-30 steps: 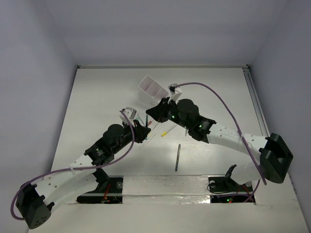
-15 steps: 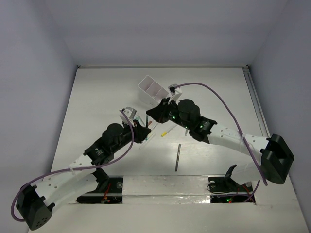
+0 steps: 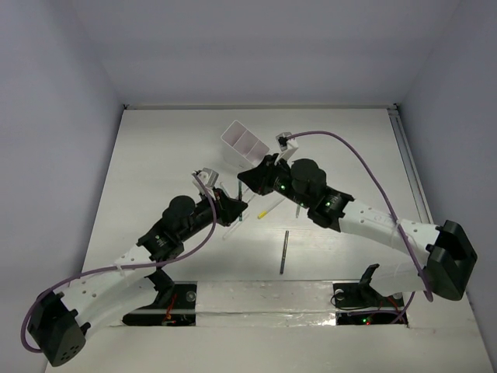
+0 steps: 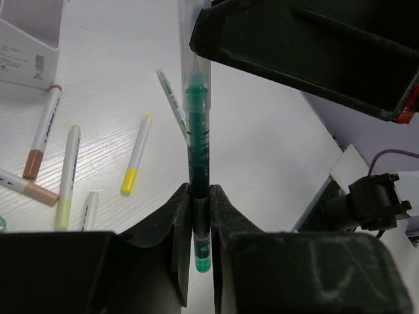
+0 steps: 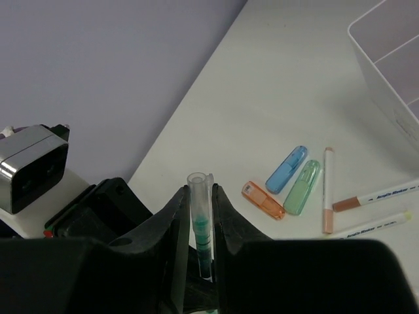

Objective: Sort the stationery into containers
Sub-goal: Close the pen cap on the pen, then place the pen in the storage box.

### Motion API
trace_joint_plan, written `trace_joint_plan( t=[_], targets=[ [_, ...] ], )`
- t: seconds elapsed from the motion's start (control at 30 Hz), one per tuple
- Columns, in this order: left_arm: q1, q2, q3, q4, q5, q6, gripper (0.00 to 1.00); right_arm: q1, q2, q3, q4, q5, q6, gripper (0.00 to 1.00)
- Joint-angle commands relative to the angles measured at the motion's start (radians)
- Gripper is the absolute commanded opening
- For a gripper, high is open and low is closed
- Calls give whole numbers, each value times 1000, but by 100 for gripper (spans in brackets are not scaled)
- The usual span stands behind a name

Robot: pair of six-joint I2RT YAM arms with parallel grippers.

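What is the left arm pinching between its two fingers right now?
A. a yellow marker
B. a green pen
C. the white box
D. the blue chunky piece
B: in the left wrist view the green pen stands clamped in the left gripper, while the yellow marker lies loose on the table.

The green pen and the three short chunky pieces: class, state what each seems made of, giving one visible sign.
Green pen: probably clear glossy plastic; its green core shows through the barrel. Blue piece, green piece, orange piece: likely translucent plastic, smooth, with soft sheen.
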Motion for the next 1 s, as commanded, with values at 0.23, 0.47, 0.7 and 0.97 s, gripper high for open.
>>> trace_joint_plan(
  t=[0.23,0.47,0.7,0.97],
  targets=[
    [18,-34,-2,225,-22,-6,0,24,-48,-34,-79,-26,31,43],
    [18,-26,-16,234,-11,-12,0,24,-88,-53,-42,-26,25,53],
    [18,-17,-36,260,17,-23,0,15,-63,-31,-37,-46,18,54],
    [18,20,-36,269,46,-23,0,6,16,32,-39,-86,9,44]
  ],
)
